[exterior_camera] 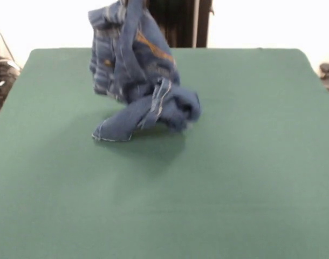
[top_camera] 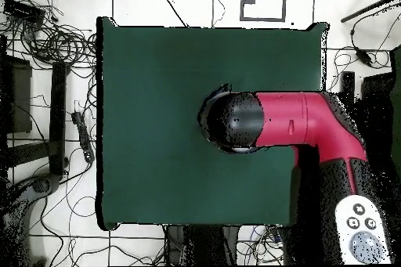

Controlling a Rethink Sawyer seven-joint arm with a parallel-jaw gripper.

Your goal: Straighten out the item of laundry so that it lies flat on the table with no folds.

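The blue denim jeans (exterior_camera: pixel 135 70) hang bunched from the picture's top edge in the front view. Their lower part, a twisted leg with a pale hem (exterior_camera: pixel 113 132), rests on the green table (exterior_camera: pixel 251 162) left of centre, toward the far side. The cloth is pulled up tight to one point at the top edge, so my gripper is shut on it there, just out of sight. In the overhead view the red and black arm's end (top_camera: pixel 235 120) covers the gripper and nearly all of the jeans above the table (top_camera: pixel 157 84).
The robot's dark pedestal (exterior_camera: pixel 180 21) stands behind the table's far edge. In the overhead view, cables (top_camera: pixel 47 37) and dark stands lie on the floor left of the table. The arm (top_camera: pixel 313 123) reaches in over the table's right edge.
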